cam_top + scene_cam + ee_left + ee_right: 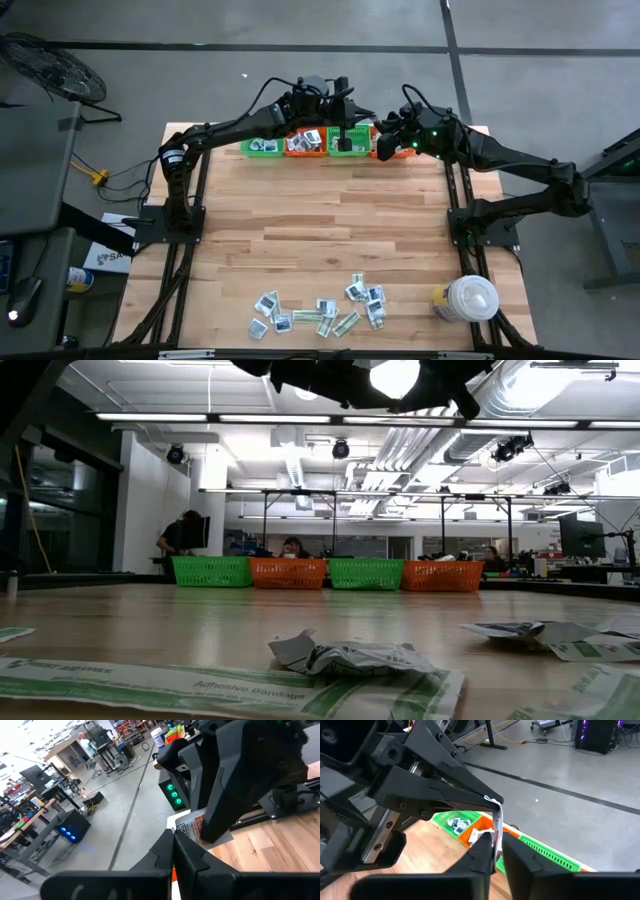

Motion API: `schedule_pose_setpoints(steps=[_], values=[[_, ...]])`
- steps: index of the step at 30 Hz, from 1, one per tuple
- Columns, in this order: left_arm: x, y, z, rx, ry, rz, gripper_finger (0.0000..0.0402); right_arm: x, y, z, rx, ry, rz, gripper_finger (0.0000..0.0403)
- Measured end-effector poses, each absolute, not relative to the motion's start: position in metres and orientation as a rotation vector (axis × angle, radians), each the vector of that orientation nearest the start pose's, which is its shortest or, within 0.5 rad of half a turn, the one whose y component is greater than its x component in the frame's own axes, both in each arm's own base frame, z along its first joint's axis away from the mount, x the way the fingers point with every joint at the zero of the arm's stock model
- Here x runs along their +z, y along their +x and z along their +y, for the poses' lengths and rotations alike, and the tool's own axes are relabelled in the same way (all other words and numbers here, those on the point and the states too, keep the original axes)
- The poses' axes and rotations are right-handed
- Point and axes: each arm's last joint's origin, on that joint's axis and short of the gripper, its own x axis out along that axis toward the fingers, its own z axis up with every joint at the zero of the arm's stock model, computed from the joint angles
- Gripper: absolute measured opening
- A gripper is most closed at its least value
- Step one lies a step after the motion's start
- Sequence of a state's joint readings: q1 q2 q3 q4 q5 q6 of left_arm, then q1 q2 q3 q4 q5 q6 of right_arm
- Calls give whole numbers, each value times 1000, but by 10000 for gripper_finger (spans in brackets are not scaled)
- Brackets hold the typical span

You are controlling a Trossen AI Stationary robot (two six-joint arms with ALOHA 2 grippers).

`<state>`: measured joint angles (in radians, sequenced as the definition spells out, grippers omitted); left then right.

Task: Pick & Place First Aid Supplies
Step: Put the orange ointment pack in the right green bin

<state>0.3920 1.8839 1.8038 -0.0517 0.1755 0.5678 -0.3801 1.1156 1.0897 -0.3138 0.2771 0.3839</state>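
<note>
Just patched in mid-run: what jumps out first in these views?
Both grippers meet at the far edge above the row of green and orange baskets: the left gripper and the right gripper are pinched on the same white packet. At the near edge lies a scatter of loose packets, with a big white lidded container to their right.

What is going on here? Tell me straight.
Both arms meet at the far edge of the table, above the row of green and orange baskets. The left gripper and the right gripper both pinch one small packet, which looks like a handover between them. Some baskets already hold packets. More loose packets lie at the near edge, beside a white lidded container.
</note>
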Motion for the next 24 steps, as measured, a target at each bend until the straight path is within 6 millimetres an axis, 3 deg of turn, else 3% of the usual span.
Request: schedule_pose_setpoints(steps=[4, 15, 19, 24], values=[[382, 414, 166, 173, 528, 185, 0, 362, 220, -97, -709, 380, 218, 5], [382, 413, 166, 167, 606, 199, 9, 362, 221, -96, -686, 371, 232, 2], [396, 398, 172, 216, 680, 220, 46, 359, 219, -96, -690, 369, 267, 1], [416, 360, 188, 306, 698, 327, 100, 355, 214, -105, -670, 389, 308, 1]])
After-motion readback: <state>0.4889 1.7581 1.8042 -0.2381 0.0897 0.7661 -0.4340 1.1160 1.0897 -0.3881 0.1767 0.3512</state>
